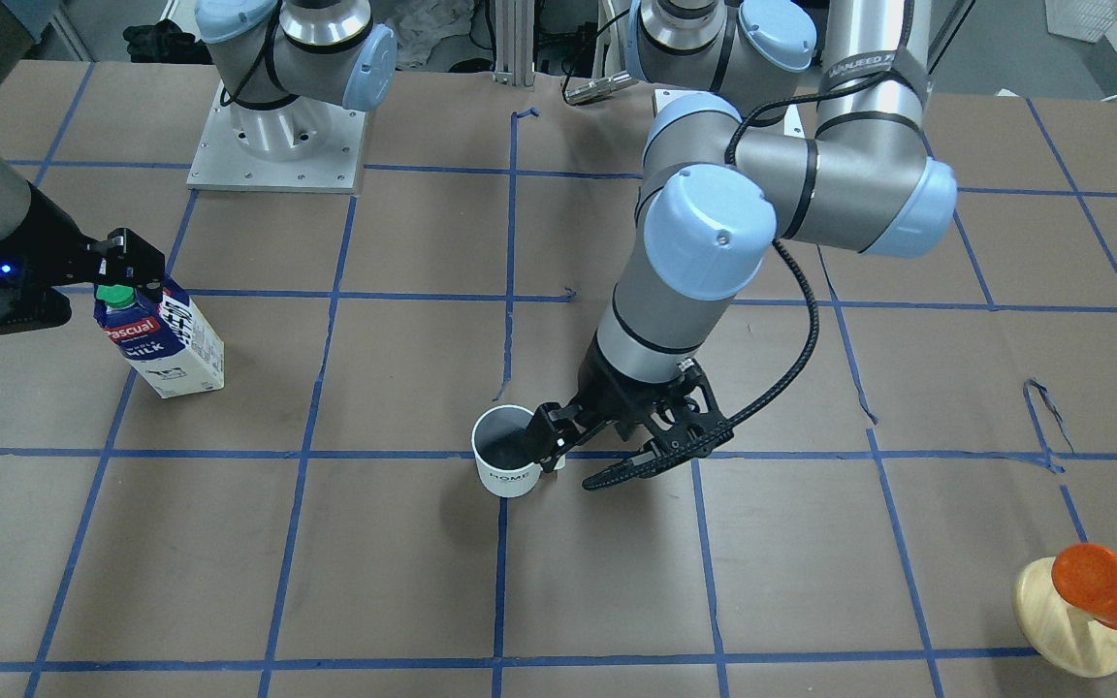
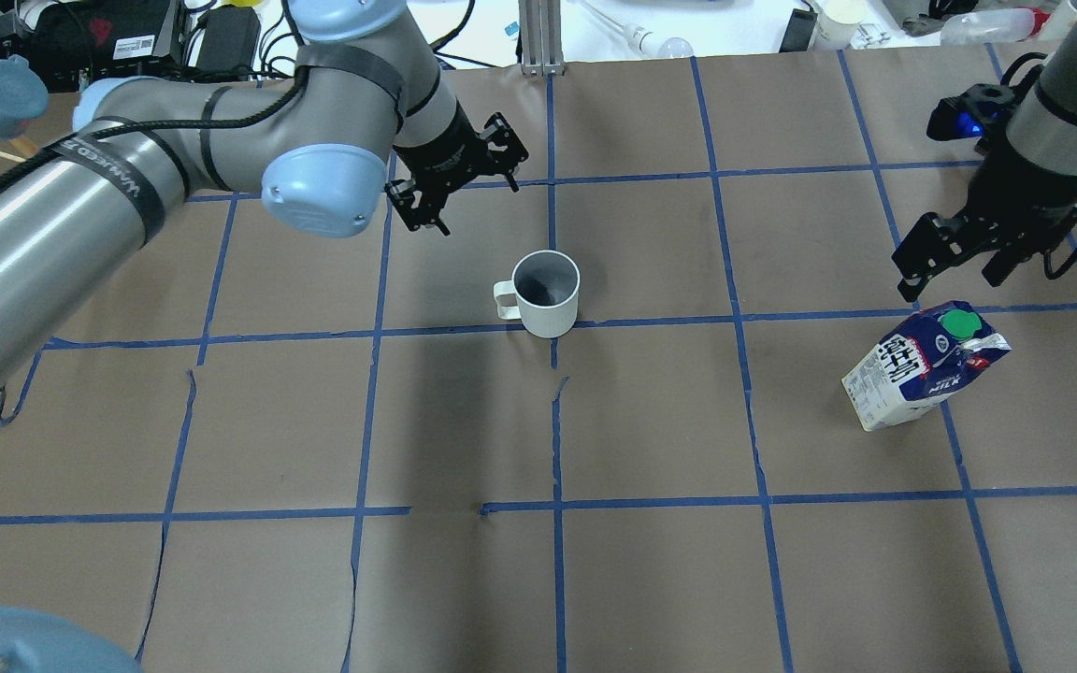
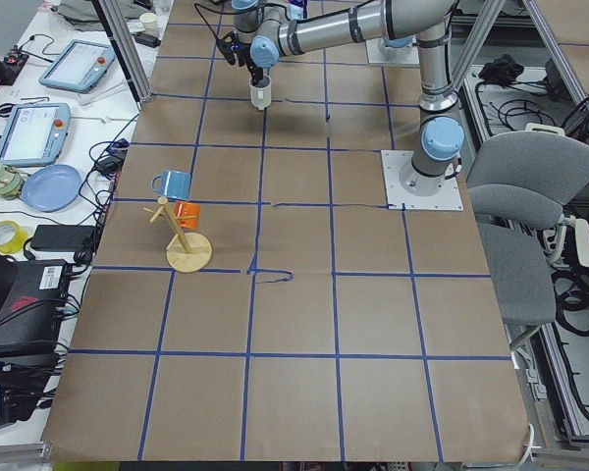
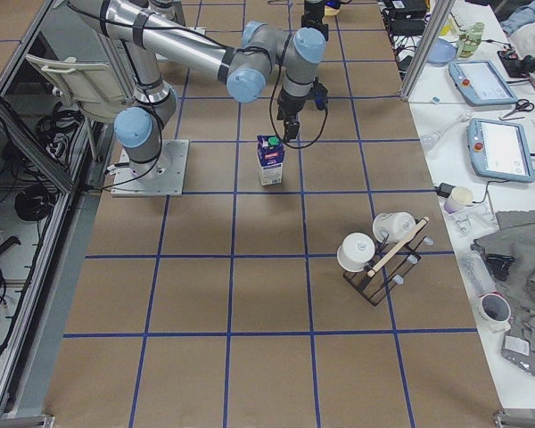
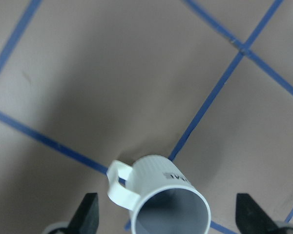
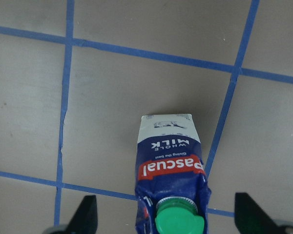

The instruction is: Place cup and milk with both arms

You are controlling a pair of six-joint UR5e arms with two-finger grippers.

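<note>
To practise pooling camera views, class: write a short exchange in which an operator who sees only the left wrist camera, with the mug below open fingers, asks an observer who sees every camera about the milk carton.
Operator: My view shows only the mug. Where is the milk carton?
Observer: The milk carton stands upright on the robot's right side, well apart from the mug.
Operator: Is the right gripper holding it?
Observer: No. The right gripper is open above it, its fingers spread wide to either side of the green cap, not gripping.
</note>
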